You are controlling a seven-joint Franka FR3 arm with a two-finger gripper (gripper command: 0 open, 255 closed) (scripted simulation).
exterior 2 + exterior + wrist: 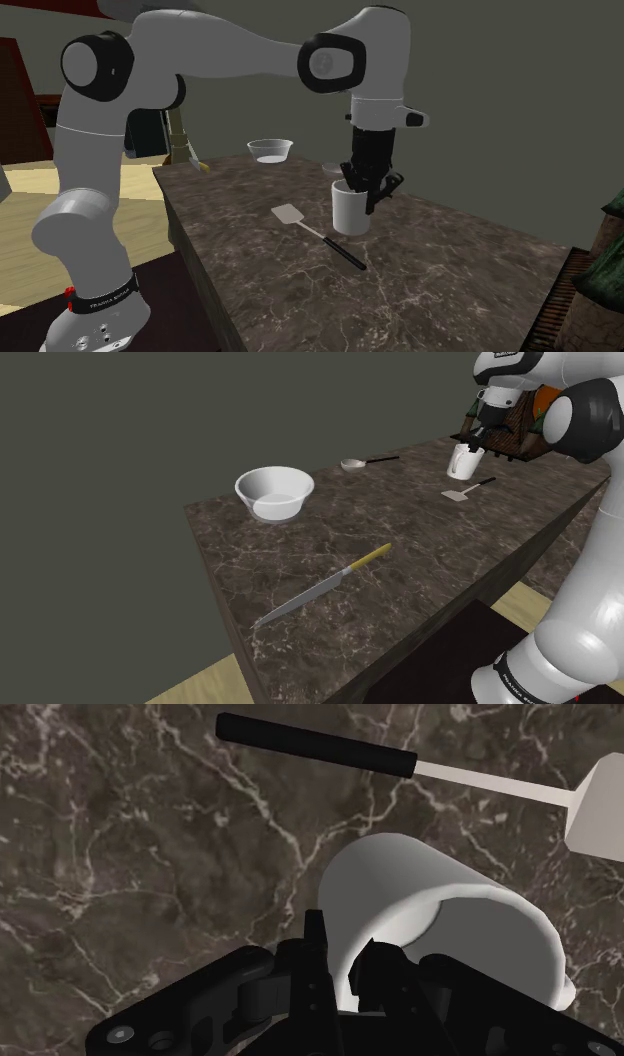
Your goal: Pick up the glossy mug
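Note:
A plain white mug (463, 462) (350, 212) stands upright on the dark marble counter (400, 552), near its far end in the shoulder view. My black gripper (478, 440) (362, 190) comes down on the mug's rim from above. In the wrist view the gripper (345, 966) is shut on the mug (440, 904), one finger outside its wall and the other inside. The mug's base looks to be resting on the counter.
A white spatula (462, 492) (290, 213) (598, 804) with a black handle lies right beside the mug. Farther off lie a white bowl (273, 492) (269, 150), a spoon (355, 464) and a yellow-handled knife (320, 587). The counter edge drops to a wooden floor.

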